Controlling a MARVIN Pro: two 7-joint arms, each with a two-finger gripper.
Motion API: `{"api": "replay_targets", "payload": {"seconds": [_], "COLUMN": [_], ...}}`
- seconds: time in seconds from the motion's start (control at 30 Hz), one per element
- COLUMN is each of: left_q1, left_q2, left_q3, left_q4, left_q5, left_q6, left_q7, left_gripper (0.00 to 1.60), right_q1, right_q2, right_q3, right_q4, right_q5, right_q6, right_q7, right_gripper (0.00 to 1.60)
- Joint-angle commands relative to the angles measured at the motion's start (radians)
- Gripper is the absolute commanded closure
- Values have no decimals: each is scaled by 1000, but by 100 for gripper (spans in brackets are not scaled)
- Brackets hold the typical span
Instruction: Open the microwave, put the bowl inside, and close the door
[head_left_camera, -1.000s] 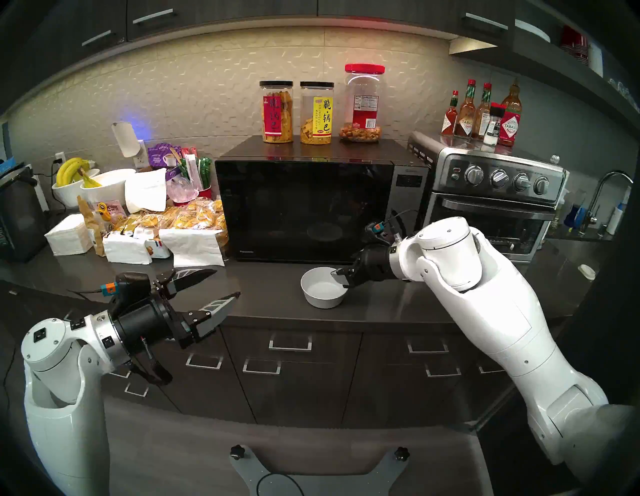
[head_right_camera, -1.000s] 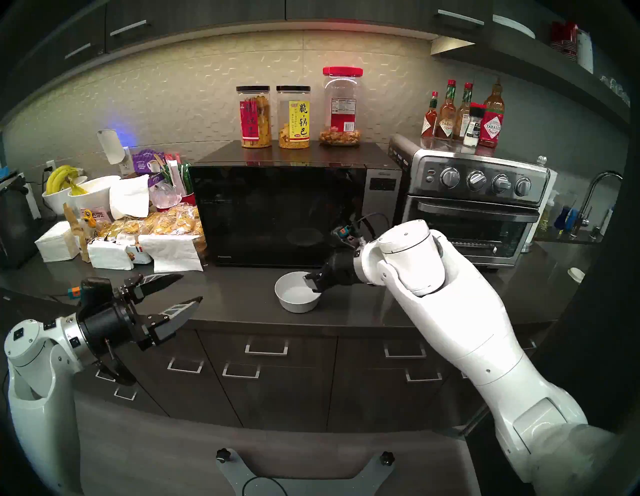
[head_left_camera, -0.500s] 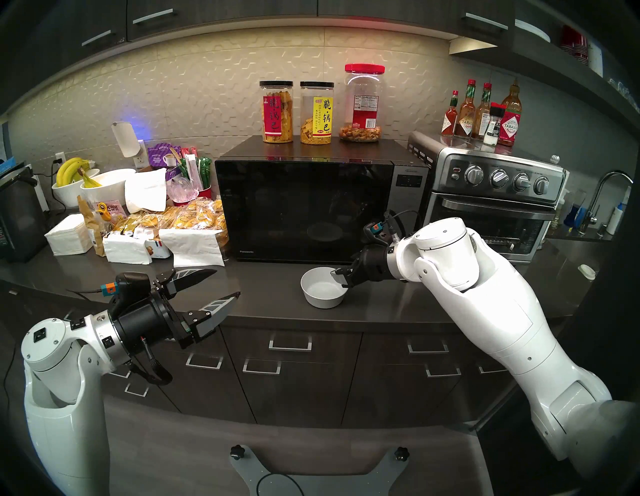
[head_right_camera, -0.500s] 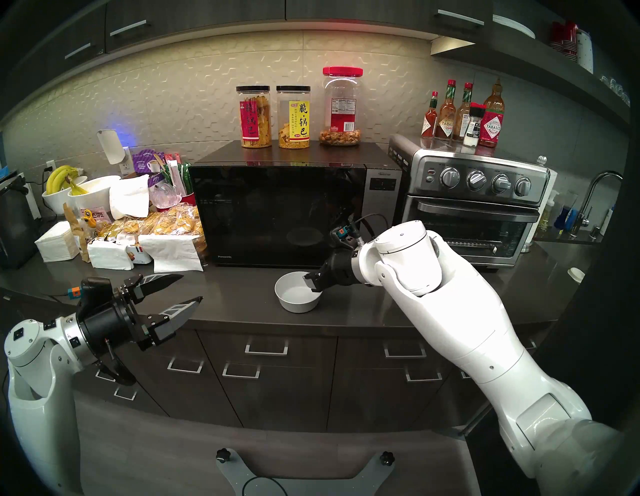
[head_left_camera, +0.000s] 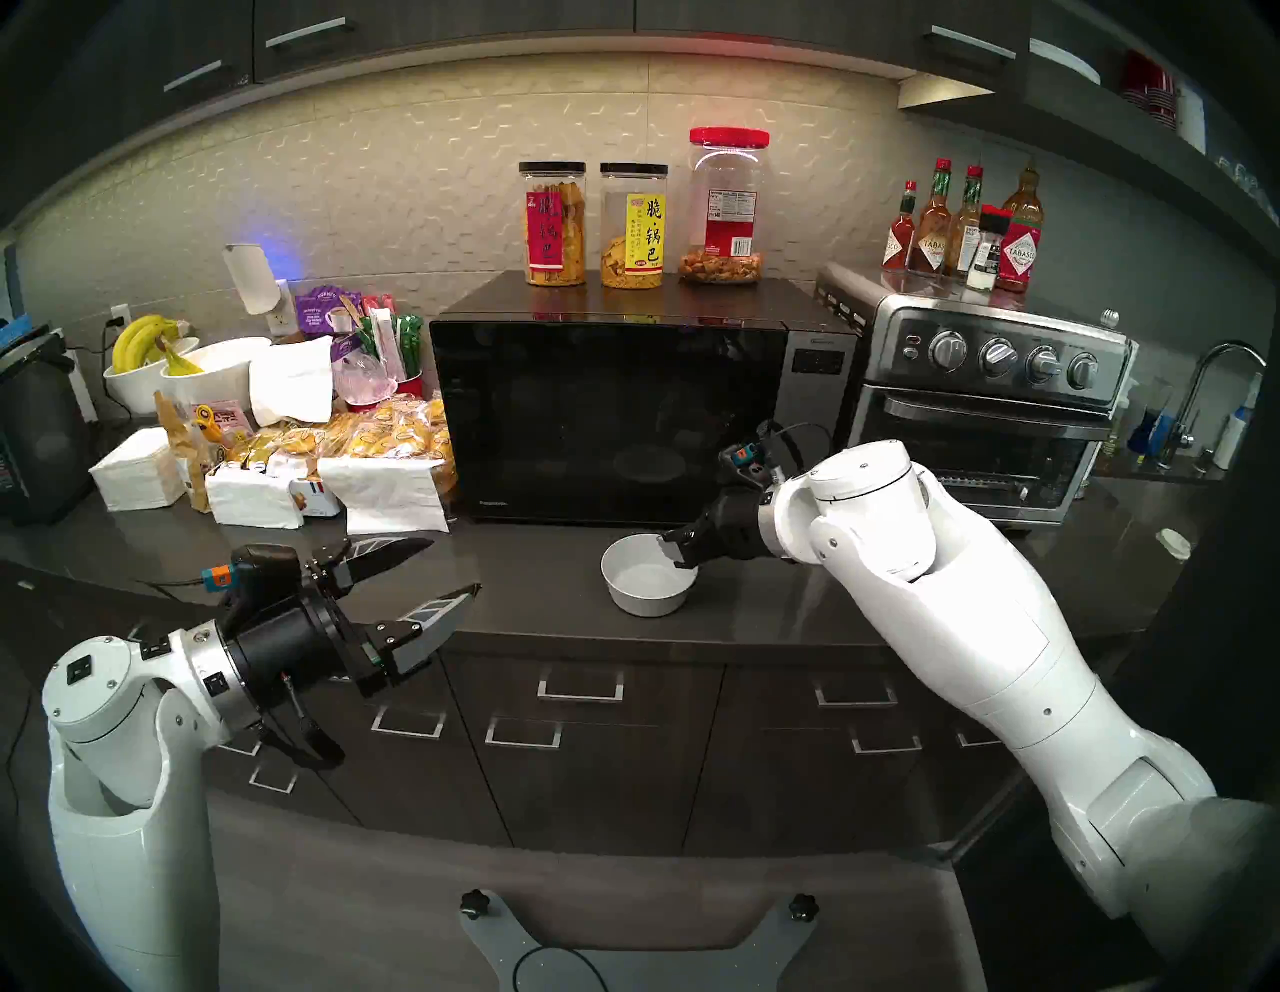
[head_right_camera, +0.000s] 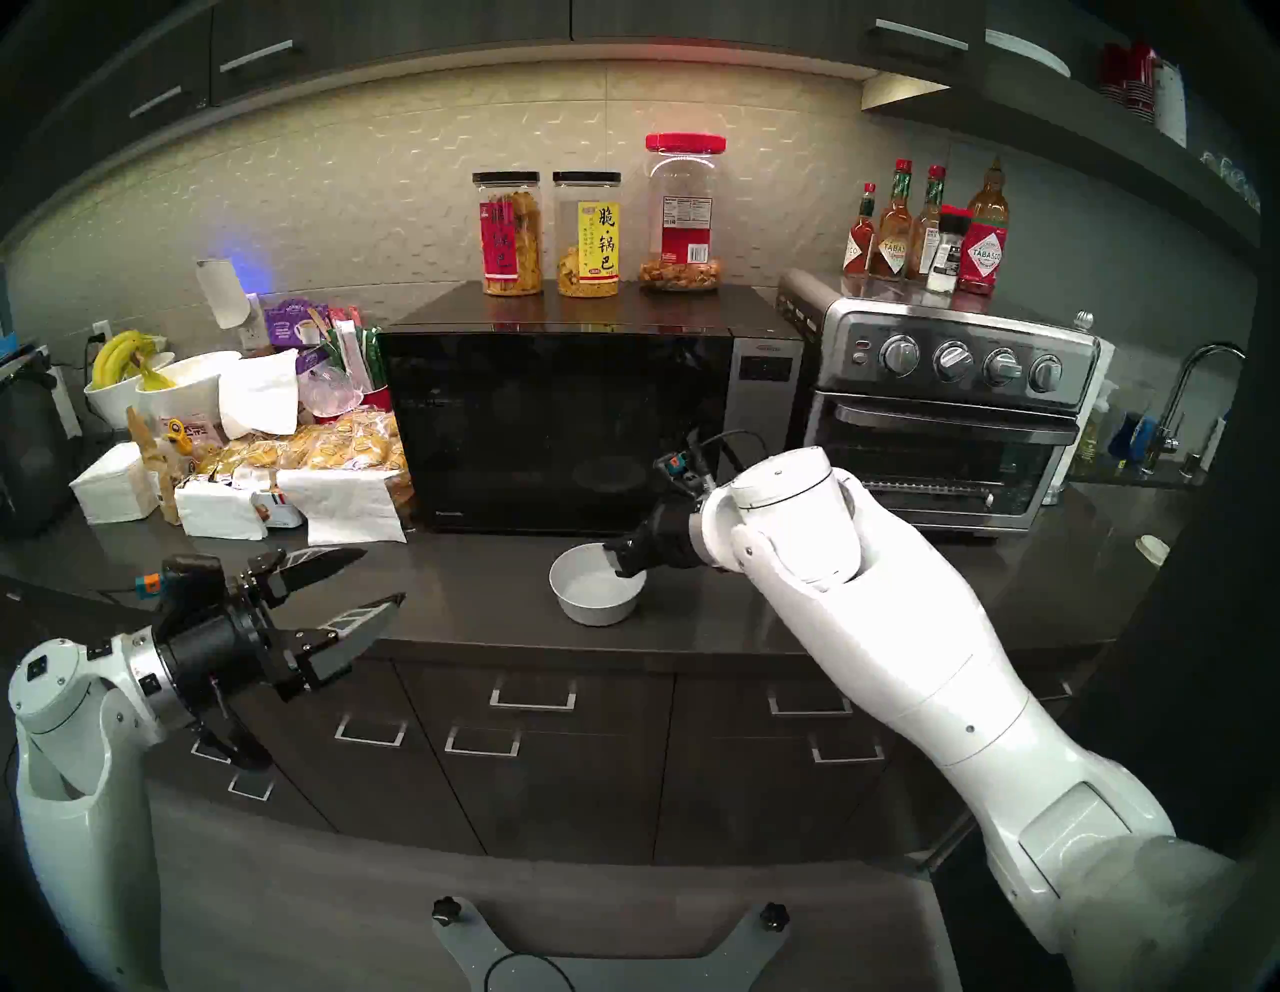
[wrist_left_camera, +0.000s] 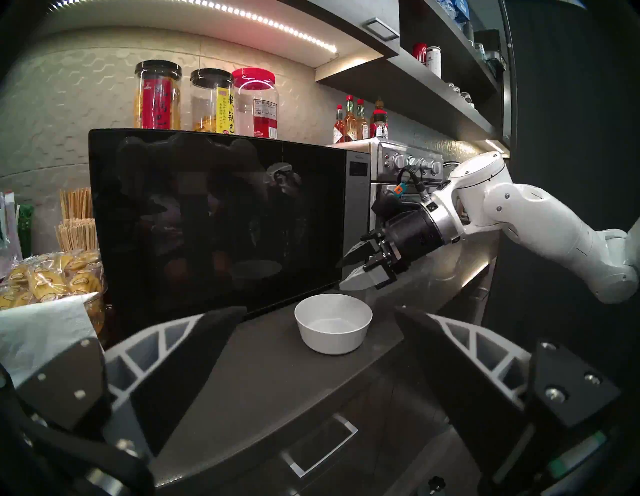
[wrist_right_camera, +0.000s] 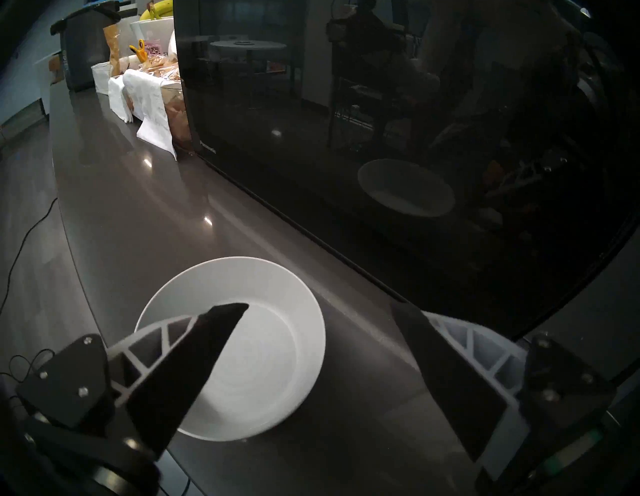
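Note:
The black microwave (head_left_camera: 609, 415) stands at the back of the counter with its glass door (head_right_camera: 554, 429) shut. The small white bowl (head_left_camera: 647, 585) sits empty on the counter in front of the door's right part; it also shows in the left wrist view (wrist_left_camera: 333, 324) and the right wrist view (wrist_right_camera: 263, 329). My right gripper (head_left_camera: 670, 544) is open just above the bowl's back right rim, one finger (wrist_right_camera: 194, 363) over the bowl and the other over the counter by the door. My left gripper (head_left_camera: 451, 567) is open and empty above the counter's front edge, left of the bowl.
Three snack jars (head_left_camera: 634, 225) stand on the microwave. A steel toaster oven (head_left_camera: 983, 409) with sauce bottles on top stands to its right. Snack bags and napkins (head_left_camera: 360, 457) and banana bowls (head_left_camera: 159, 360) crowd the left. A faucet (head_left_camera: 1212, 388) is at the far right.
My right arm has shifted a little to the left, its open gripper staying at the bowl's rim. The bowl, the door and my left arm have not moved.

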Motion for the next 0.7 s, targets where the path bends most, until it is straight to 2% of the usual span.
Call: {"api": "replay_targets", "payload": {"seconds": [0.0,0.47,0.67], "left_q1": [-2,-2,-3], "left_q2": [1,1,0], "left_q3": [1,1,1], "left_q4": [-11,-11,-11], "left_q5": [-2,-1,-1], "left_q6": [3,3,4], "left_q7": [-2,-3,-4], "left_gripper": [0,0,0], "right_q1": [42,102,132], "right_q2": [-3,-2,11], "right_q3": [-20,-114,-160], "right_q4": [3,70,88], "right_q5": [63,217,305], "right_q6": [-3,-3,-3], "right_q7": [-73,-249,-333], "right_gripper": [0,0,0]}}
